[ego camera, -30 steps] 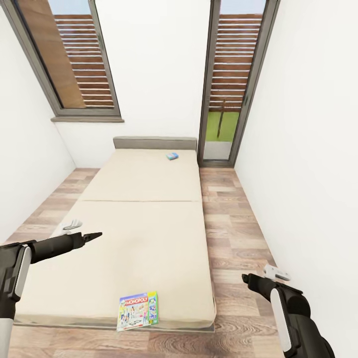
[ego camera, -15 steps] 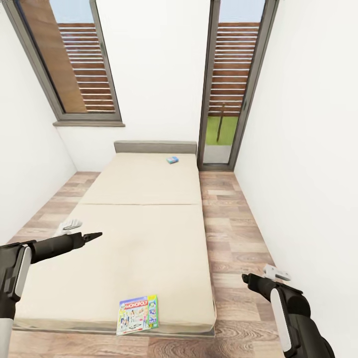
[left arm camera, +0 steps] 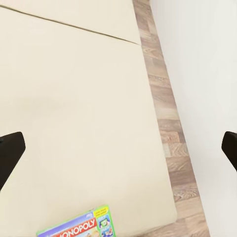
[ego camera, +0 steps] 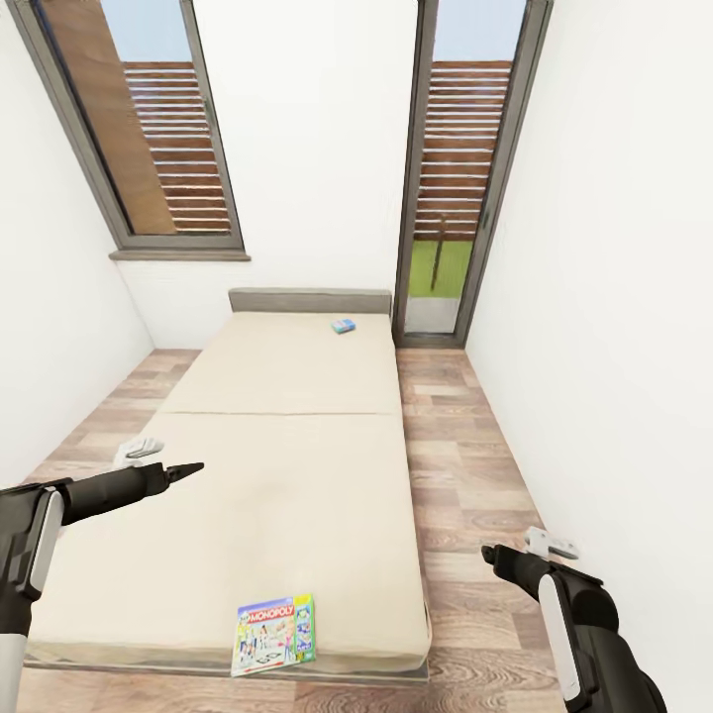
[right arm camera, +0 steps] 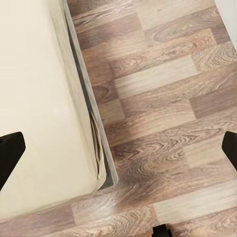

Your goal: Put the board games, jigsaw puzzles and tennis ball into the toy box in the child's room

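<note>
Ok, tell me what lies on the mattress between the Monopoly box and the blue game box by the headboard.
Nothing: in the head view the stretch between the Monopoly box and the blue game box is bare beige mattress, crossed only by its seam.

A home bedroom — low beige bed [ego camera: 287, 465] with grey headboard [ego camera: 309, 300], wood plank floor [ego camera: 465, 465], tall dark-framed windows [ego camera: 149, 129]

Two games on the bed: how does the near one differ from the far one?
The Monopoly box lies at the foot edge of the bed, close to the robot; the blue box lies near the headboard. The Monopoly box has a white, colourful cover with a green edge; the blue box is plain blue from here and looks far smaller at that range. Both lie flat on the mattress.
</note>
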You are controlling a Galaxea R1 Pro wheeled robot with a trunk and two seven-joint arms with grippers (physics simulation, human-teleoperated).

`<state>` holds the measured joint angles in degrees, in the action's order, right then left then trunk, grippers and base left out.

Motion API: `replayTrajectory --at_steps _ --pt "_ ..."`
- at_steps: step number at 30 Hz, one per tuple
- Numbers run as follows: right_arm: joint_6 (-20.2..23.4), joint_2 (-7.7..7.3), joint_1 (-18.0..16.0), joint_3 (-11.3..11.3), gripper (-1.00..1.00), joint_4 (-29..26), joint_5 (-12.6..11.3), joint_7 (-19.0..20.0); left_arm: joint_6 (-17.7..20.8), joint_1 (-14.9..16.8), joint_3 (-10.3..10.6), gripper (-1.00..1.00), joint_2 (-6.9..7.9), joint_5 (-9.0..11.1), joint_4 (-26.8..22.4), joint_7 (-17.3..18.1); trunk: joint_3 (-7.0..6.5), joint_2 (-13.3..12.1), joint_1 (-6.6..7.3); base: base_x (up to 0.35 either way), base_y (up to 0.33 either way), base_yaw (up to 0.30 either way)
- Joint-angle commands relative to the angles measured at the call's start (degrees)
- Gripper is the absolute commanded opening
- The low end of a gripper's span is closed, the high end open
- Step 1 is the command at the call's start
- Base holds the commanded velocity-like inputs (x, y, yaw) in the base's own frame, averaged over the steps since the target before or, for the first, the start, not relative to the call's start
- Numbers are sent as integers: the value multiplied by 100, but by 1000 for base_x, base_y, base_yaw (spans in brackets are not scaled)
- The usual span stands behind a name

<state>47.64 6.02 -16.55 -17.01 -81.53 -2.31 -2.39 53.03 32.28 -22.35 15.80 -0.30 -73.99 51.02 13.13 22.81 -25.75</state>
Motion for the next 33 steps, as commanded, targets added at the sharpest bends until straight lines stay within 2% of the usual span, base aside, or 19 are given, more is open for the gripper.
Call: replayTrajectory --at_steps 1,33 --pt "26 4 -6 -9 100 -6 -26 -25 41 6 -7 100 1 -5 -1 24 2 11 -4 0 0 0" --pt "26 4 -6 -11 100 1 -30 -25 41 6 -6 100 -14 -2 -1 24 -301 11 -4 0 0 0"
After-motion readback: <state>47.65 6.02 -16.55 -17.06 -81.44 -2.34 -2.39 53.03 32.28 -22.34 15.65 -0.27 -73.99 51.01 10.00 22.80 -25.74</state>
